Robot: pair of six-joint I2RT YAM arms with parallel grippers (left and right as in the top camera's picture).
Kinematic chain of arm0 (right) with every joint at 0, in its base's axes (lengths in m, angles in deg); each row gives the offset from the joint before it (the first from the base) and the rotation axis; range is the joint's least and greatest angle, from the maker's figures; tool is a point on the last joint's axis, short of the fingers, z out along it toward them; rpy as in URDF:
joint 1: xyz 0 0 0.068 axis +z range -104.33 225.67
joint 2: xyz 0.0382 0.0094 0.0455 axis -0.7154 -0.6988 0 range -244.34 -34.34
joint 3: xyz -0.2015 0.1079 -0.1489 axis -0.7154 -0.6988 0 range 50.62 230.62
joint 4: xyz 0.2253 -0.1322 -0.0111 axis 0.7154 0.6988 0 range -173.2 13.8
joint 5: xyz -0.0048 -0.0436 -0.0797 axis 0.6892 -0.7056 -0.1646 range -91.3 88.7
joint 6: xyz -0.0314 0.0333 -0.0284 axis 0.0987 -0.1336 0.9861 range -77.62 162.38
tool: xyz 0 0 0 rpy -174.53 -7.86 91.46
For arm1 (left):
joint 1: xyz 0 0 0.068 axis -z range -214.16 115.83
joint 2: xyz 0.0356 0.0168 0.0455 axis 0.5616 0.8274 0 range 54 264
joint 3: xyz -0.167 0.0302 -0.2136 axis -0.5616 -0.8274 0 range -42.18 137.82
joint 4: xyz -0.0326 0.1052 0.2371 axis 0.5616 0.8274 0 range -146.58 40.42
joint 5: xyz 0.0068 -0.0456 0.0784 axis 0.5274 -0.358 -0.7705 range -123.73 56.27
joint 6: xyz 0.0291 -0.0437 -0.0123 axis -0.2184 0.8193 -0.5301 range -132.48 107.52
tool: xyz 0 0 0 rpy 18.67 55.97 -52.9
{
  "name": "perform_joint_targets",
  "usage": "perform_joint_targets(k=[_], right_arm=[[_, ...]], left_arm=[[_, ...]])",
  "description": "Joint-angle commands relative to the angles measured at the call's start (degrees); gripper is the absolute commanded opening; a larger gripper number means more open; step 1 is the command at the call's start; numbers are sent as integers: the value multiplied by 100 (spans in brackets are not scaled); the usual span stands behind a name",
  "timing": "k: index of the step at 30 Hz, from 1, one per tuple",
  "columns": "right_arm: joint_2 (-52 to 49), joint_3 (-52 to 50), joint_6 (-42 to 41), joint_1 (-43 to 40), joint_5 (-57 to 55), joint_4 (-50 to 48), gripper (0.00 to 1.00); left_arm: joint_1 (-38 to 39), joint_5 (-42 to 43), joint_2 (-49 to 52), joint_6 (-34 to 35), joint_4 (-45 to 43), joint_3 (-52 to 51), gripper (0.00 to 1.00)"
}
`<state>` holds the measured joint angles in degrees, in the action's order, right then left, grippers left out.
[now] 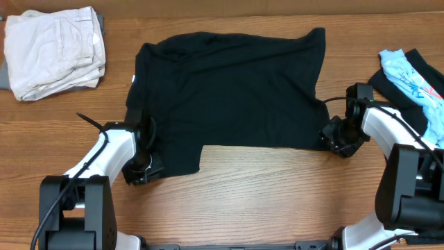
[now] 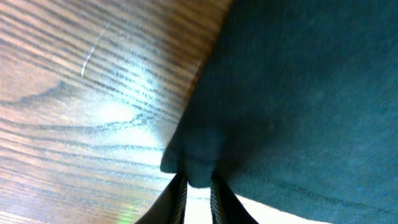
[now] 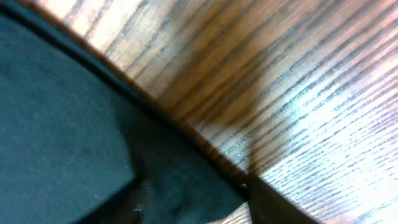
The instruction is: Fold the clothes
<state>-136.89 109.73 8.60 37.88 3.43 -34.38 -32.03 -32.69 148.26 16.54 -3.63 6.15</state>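
A black T-shirt lies spread out on the wooden table. My left gripper is at its lower left corner. In the left wrist view the fingers are shut on a pinched fold of the black fabric. My right gripper is at the shirt's lower right corner. In the right wrist view its fingers stand well apart, with the shirt's corner lying between them on the table.
A folded pile of white clothes lies at the back left. A light blue patterned garment on dark cloth lies at the right edge, close behind my right arm. Bare wood runs along the front of the shirt.
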Motion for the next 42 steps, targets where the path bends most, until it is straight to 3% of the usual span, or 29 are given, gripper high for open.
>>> perform_joint_targets(k=[1, 2, 4, 6, 7, 14, 24, 32, 33, 34, 35, 37, 39, 42], right_arm=[[33, -96, -44, 4, 50, 31, 35], [33, -101, -55, 2, 48, 55, 31], [33, -98, -55, 2, 48, 105, 25], [33, -98, -55, -9, 44, 166, 8], [35, -94, -57, -26, 31, 216, 4], [566, -85, -55, -330, 33, 745, 4], [2081, -85, 122, -483, -11, 1405, 4], [2531, -85, 205, -483, -11, 1473, 4], [2529, -85, 264, -483, -13, 1458, 4], [2529, -87, 273, -483, -13, 1453, 4], [2529, -87, 273, -483, -13, 1449, 4], [2529, -87, 273, -483, -13, 1427, 4], [2529, -87, 273, -483, -13, 1403, 4], [2529, -87, 302, -483, -11, 1318, 4]], left_arm=[[-31, -59, 24, 33, 90, -35, 9], [-31, -59, 24, 20, 125, -35, 4], [-28, -59, 22, -52, 208, -33, 4], [-31, -57, 22, -70, 295, -31, 4], [-31, -57, 22, -66, 382, -17, 4], [-28, 7, -348, -48, 1038, 72, 4], [-24, 501, -2103, 83, 1779, 96, 4], [-24, 645, -3021, 103, 2142, 356, 4], [-24, 645, -3069, 101, 2122, 358, 15], [-24, 640, -3073, 96, 2087, 356, 39], [-24, 636, -3036, 59, 2033, 354, 54], [-24, 632, -2830, -13, 1893, 352, 73], [-24, 627, -2583, -151, 1814, 352, 79], [-24, 625, -2028, -245, 1657, 350, 80]])
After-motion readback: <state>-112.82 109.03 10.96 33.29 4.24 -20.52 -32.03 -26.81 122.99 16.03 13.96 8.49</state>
